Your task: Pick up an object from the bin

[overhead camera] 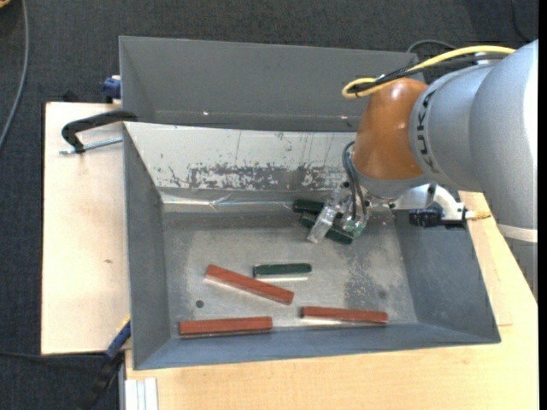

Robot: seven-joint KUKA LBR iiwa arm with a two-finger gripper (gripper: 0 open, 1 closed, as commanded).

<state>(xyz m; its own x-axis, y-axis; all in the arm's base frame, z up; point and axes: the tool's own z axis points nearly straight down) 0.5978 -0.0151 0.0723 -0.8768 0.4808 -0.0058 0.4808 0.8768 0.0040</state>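
Where the tool [335, 227] hangs, a dark block [305, 207] lies right beneath.

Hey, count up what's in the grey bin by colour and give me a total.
Red-brown sticks: 3
Dark green stick: 1
Dark green sticks beside the gripper: 2
Total: 6

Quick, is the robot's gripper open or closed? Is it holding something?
Gripper: can't tell if it's open, closed or holding anything. It sits right at a dark green bar near the back wall of the bin.
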